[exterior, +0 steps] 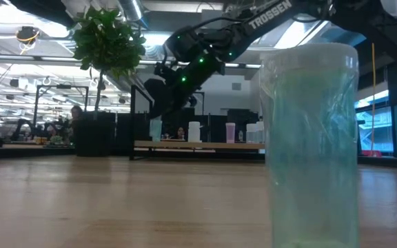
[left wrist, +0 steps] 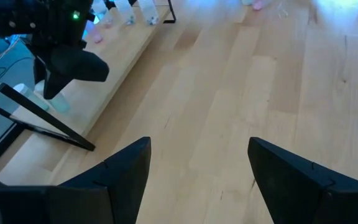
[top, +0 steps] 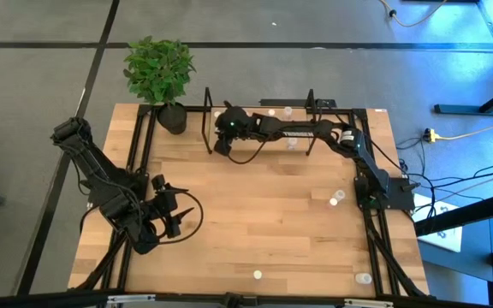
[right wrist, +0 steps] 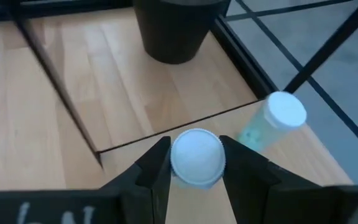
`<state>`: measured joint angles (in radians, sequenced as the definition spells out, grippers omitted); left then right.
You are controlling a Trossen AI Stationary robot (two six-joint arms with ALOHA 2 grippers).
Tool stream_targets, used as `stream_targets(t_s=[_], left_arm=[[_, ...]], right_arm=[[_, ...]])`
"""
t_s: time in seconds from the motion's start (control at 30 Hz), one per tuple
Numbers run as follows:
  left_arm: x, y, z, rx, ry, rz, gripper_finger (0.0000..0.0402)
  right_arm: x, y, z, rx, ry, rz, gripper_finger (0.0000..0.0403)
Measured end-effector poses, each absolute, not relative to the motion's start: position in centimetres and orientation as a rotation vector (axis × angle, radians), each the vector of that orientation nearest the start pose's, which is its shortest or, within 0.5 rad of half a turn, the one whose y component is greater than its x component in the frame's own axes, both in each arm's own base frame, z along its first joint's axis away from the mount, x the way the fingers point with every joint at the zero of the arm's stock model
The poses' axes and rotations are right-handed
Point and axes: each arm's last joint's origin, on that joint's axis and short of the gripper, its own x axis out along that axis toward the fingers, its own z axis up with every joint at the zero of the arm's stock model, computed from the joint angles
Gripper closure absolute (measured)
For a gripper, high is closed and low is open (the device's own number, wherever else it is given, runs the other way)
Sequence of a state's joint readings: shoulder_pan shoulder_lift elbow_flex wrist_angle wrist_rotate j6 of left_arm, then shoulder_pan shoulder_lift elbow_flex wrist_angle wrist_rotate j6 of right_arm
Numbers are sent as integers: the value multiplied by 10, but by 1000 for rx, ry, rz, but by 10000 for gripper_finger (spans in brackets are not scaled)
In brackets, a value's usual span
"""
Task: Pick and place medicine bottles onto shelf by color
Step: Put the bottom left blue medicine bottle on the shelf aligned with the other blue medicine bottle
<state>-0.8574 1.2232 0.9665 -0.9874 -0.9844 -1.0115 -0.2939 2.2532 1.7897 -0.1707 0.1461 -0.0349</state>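
1. Bottle in transit: the right hand grasps a small white-capped bottle, one finger on each side just below the cap, above the left end of the shelf at the far side of the desk.

2. A second bottle, green-tinted with a white cap, already stands on the shelf board just beside the held one; more bottles line the shelf farther to the right, seen as small pale shapes from above.

3. The left hand hangs released, fingers spread wide, over bare wood at the desk's near left, holding nothing.

4. Loose bottles wait on the desk: two near the right edge, one at the front middle, one at the front right. One green bottle stands right in front of the low camera.

5. Handling, as a judgement: these look like thin, hollow plastic, so very light, stiff enough for a gentle squeeze, smooth and likely to slip or tip at a nudge. The round side wall just under the cap looks the safest hold, with fingers square to the body.

6. Risk, as a judgement: the neighbour stands close, so setting down or opening wide could knock it over. A potted plant sits just beyond the shelf's left end.
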Motion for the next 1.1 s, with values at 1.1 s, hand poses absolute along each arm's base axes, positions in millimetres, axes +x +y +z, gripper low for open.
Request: stream_targets(t_s=[1.1], left_arm=[[155,-143,268,21,585,439,138]], right_arm=[[492,-155,182,1,637,-458,276]])
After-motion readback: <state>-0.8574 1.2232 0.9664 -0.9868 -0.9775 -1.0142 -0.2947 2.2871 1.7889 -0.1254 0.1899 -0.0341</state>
